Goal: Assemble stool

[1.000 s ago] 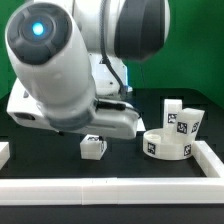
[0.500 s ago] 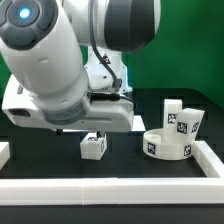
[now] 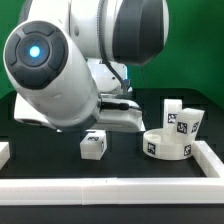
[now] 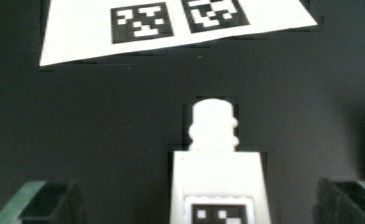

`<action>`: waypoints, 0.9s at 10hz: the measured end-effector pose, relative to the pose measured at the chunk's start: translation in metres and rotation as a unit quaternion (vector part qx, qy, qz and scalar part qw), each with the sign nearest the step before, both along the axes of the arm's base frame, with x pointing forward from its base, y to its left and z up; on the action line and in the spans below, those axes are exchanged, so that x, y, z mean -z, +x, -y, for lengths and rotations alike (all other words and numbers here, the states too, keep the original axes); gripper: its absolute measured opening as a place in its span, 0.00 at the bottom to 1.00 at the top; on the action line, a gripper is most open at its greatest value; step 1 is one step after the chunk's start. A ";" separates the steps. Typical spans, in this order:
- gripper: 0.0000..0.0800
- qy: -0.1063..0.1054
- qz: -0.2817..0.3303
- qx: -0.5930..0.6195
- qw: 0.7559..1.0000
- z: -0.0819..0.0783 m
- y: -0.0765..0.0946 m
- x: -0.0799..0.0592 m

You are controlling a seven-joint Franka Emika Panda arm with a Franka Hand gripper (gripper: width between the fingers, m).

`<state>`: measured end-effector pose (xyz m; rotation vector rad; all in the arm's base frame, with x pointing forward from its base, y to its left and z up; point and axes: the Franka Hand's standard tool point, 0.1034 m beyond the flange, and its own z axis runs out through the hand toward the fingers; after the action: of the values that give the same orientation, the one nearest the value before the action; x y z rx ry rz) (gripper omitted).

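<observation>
Exterior view: your leg sits on the dark table under the arm, toward the exterior view's left of the seat. Wrist view: gripper spread wide, the leg lying between the jaws and touching neither. Its long axis runs straight ahead, peg end pointing at the marker board.

arm shell is gleaming as glossy smooth white plastic | stool leg and round seat are looking matt white plastic | counter is showing matt black
</observation>
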<state>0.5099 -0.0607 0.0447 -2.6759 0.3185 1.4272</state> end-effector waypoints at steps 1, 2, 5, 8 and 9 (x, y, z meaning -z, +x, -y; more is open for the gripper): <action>0.81 -0.002 0.006 0.000 1.000 0.001 0.002 0.002; 0.81 -0.002 0.007 0.000 1.000 0.002 0.002 0.002; 0.81 -0.007 0.019 0.000 1.000 -0.002 0.003 0.012; 0.81 -0.016 0.036 0.000 0.999 -0.004 0.008 0.026; 0.81 -0.018 0.046 -0.001 0.999 -0.003 0.012 0.031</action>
<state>0.5214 -0.0573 0.0140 -2.7611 0.3369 1.3055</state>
